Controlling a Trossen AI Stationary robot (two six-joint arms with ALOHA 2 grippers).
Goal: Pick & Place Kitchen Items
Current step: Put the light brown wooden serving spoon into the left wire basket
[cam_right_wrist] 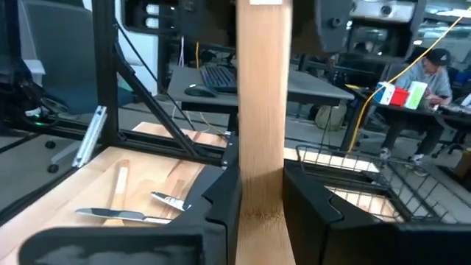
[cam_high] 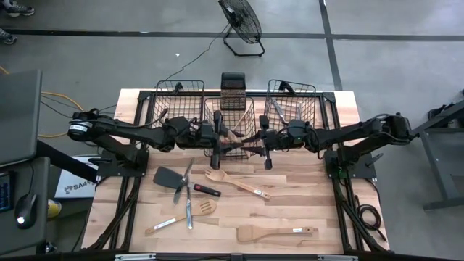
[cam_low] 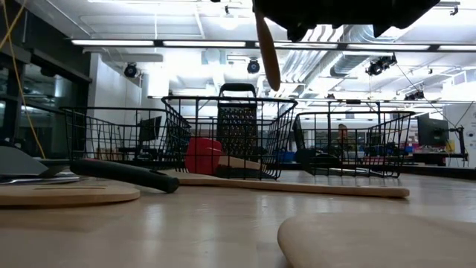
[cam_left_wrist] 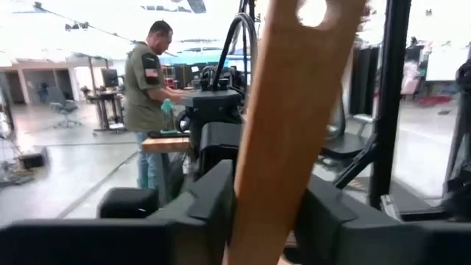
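Note:
A pale wooden utensil (cam_high: 233,134) is held up over the middle black wire basket (cam_high: 232,119), between my two grippers. My left gripper (cam_high: 223,138) comes from the left and my right gripper (cam_high: 255,139) from the right. They face each other, and each is shut on the wood. In the low view the utensil's narrow lower end (cam_low: 266,52) hangs slanting below the dark grippers. Other utensils lie flat on the table: a black spatula (cam_high: 168,176), a wooden fork (cam_high: 235,183), a slotted wooden spatula (cam_high: 181,217) and a wooden spatula (cam_high: 275,233). My left gripper pinches the wooden utensil's flat shaft (cam_left_wrist: 268,191) between its two fingers, level, from the table's left, with the fingers across it. The wood stands slanting, an end with a hole (cam_left_wrist: 313,11) uppermost, clear of the table. My right gripper pinches the same wooden shaft (cam_right_wrist: 261,184) between its two fingers, level, from the table's right and across it. In its wrist view the wood stands upright, lifted clear. How far apart the two holds are along the shaft does not show.
Three wire baskets stand in a row at the far edge: left (cam_high: 177,98), middle and right (cam_high: 290,101). A dark grater (cam_high: 233,90) is behind the middle one. Silver cutlery (cam_high: 188,199) and a red-and-black utensil (cam_high: 205,190) lie at the centre left. People work at desks beyond the table.

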